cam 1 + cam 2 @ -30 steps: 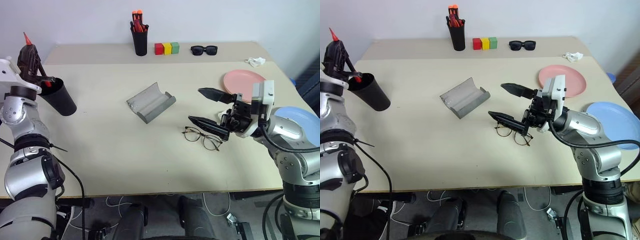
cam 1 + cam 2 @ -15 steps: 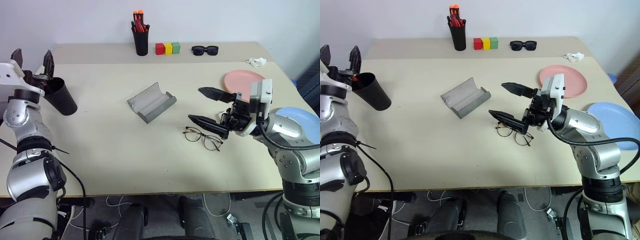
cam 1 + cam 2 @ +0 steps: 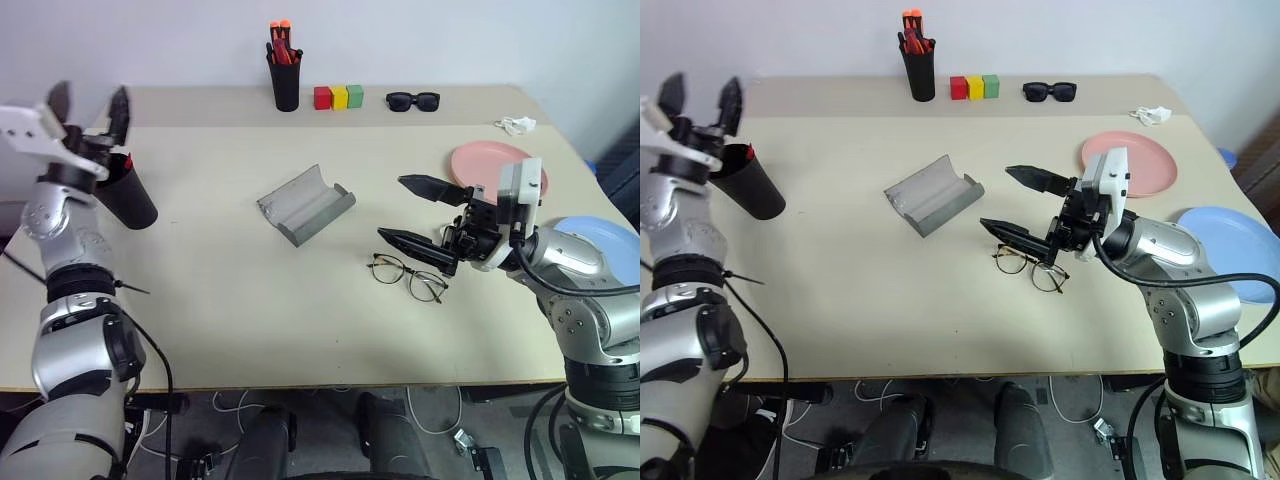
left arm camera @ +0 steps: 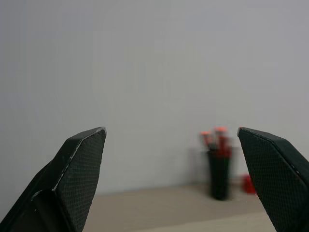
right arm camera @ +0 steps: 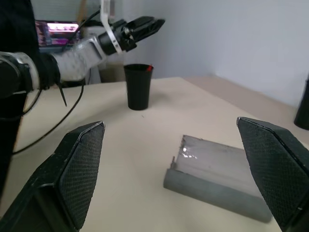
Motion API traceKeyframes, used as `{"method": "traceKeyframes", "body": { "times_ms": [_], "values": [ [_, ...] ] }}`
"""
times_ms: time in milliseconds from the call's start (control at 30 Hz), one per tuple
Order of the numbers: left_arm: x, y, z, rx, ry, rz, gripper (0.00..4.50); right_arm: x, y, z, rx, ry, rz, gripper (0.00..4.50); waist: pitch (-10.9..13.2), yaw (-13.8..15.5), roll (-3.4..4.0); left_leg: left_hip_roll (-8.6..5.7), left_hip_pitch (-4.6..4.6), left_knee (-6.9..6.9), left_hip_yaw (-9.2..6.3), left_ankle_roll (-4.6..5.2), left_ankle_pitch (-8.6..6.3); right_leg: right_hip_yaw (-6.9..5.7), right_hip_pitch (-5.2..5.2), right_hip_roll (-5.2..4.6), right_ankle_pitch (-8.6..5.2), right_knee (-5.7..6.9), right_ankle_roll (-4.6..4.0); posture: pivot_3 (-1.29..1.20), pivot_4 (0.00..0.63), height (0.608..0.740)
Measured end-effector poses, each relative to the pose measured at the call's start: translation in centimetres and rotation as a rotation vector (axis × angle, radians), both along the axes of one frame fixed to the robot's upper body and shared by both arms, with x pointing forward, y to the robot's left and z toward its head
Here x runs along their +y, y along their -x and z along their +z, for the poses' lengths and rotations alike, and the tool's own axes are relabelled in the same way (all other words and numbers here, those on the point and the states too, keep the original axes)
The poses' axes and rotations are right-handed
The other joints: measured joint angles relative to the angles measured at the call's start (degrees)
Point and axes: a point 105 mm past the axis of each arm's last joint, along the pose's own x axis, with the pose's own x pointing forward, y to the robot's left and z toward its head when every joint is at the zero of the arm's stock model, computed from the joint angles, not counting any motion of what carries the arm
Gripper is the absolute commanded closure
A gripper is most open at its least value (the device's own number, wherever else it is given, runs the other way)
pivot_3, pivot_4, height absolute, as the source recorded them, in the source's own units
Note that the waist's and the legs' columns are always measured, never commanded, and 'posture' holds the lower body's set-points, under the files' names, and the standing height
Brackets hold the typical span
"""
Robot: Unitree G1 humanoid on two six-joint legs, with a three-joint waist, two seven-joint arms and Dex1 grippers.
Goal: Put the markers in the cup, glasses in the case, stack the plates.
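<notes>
Two grippers in view, both with jaws spread wide and nothing held. Left gripper [image 3: 90, 100] is raised above the cup [image 3: 125, 193] at the table's [image 3: 220, 300] left edge, fingers pointing upward. A red marker [image 3: 127, 160] tip shows at the cup's rim, inside it. Right gripper [image 3: 415, 212] hovers level over the table right of centre, pointing left, with the glasses [image 3: 407, 277] lying on the table just beneath and beside its lower finger (contact cannot be confirmed).

Case [image 3: 304, 204] lies open near the table's centre, hollow side up, well apart from the cup and a short way left of the right gripper. Pink plate [image 3: 480, 160] sits flat at the right, behind the right arm. Blue plate [image 3: 600, 232] lies nearer the right edge, partly hidden by that arm; the plates are not stacked.

Along the far side stand a pen holder [image 3: 285, 82] with orange-capped markers, three coloured blocks [image 3: 338, 97] (red, yellow, green) in a row, and sunglasses [image 3: 411, 100]. Something small, white and crumpled [image 3: 514, 125] lies at the far right.
</notes>
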Motion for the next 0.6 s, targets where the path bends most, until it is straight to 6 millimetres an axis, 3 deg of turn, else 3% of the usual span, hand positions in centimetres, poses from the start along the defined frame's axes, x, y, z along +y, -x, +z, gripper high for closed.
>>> {"method": "traceKeyframes", "body": {
  "times_ms": [67,133,200,367,600],
  "values": [
    [-4.9,0.1,-0.4,0.093,-0.083,-0.235,0.02,-0.4,-0.5,-0.2,-0.007,0.023,-0.031,0.0,0.0,-0.25,0.0,-0.01,0.0,0.0,0.01,0.02,-0.01,0.02,0.01,0.0,0.01,0.05,0.02,0.0,0.15,0.74],
    [-10.0,0.3,-2.2,0.233,-0.166,-0.443,0.02,-1.4,-1.4,-0.7,-0.019,0.08,-0.094,0.0,0.0,-0.42,0.01,-0.01,0.04,-0.01,0.03,0.05,-0.03,0.03,0.01,0.01,0.0,0.05,0.02,0.0,0.15,0.74],
    [-12.4,0.3,-3.9,0.337,-0.166,-0.53,0.02,-2.4,-1.8,-1.7,-0.014,0.139,-0.146,0.0,0.0,-0.68,0.02,0.02,0.05,-0.04,0.03,0.08,-0.04,0.03,-0.03,0.05,0.0,-0.01,0.01,0.0,0.15,0.74],
    [-14.3,-1.3,-7.6,0.542,-0.157,-0.508,0.02,-4.4,-1.6,-5.0,0.041,0.254,-0.228,0.0,0.0,-0.64,0.02,0.02,0.06,-0.04,0.07,0.1,-0.04,0.06,-0.05,0.07,0.0,-0.03,0.0,0.0,0.15,0.74],
    [-16.0,-2.7,-10.8,0.75,-0.142,-0.472,0.02,-4.3,0.0,-4.8,0.001,0.247,-0.267,0.0,0.0,-0.03,0.02,0.0,0.04,-0.01,0.04,0.1,-0.04,0.06,0.01,0.04,0.0,-0.08,0.01,0.0,0.15,0.74]
  ]
}}
